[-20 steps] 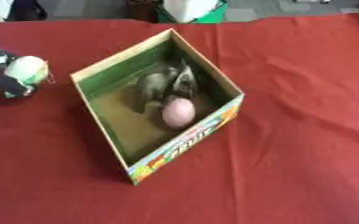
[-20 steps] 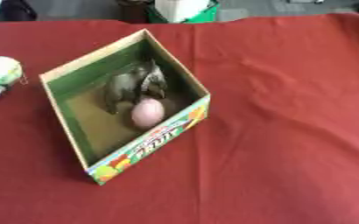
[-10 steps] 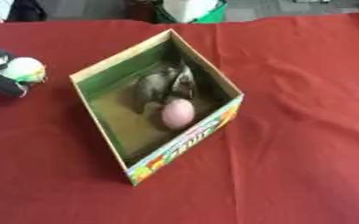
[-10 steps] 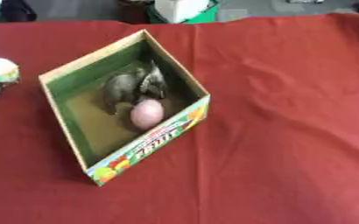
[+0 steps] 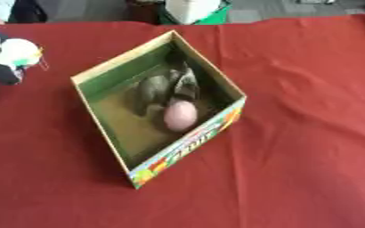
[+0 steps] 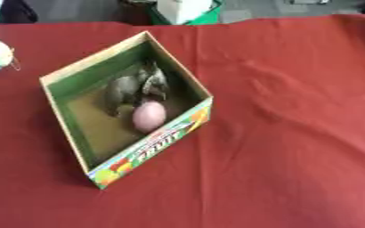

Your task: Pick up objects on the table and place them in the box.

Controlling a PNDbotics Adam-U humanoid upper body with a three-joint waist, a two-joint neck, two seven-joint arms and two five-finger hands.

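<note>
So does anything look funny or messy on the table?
Nothing is spilled or broken. The box sits turned at an angle on the red cloth, with a pink egg and a grey toy inside. At the left edge the left hand holds a white ball, not yet in the box.

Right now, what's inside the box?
Inside the box are a pink egg-shaped object near the printed front wall and a grey-brown figure behind it, touching. The floor under both is covered; the rest shows bare brown.
</note>
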